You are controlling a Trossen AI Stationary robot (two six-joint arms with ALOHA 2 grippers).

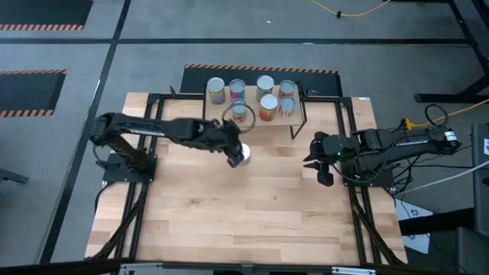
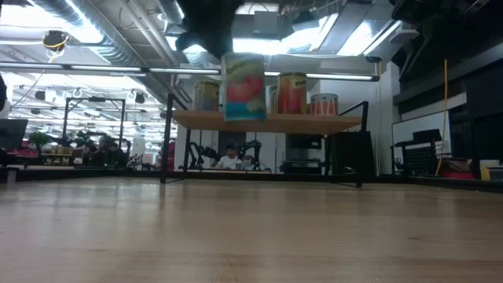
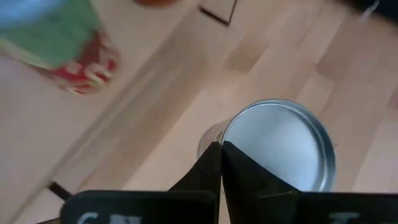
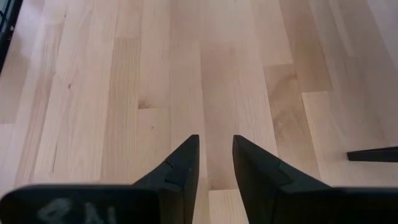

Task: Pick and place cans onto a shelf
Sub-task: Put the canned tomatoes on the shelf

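My left gripper (image 1: 234, 152) is shut on a can with a silver top (image 3: 280, 149) and a blue, green and red label (image 2: 244, 86). It holds the can in the air in front of the shelf (image 1: 300, 116). Several more cans (image 1: 265, 85) stand upright on the shelf's light board (image 2: 267, 121). One of them, green and red (image 3: 62, 37), shows in the left wrist view. My right gripper (image 4: 216, 155) waits open over bare wood near the table's right edge (image 1: 321, 164). My left gripper pinches the raised rim of the can's silver top (image 3: 231, 144) between its two fingers, at the rim's side nearest the wrist. The fingers slant down from the table's left. The can hangs below them, about upright and clear of the table (image 2: 244, 98).
The shelf's thin black legs (image 2: 167, 141) stand on the far middle of the wooden table. Black frame rails (image 1: 145, 191) run along the table's left and right sides. Wide bare wood lies between the shelf and the near edge.
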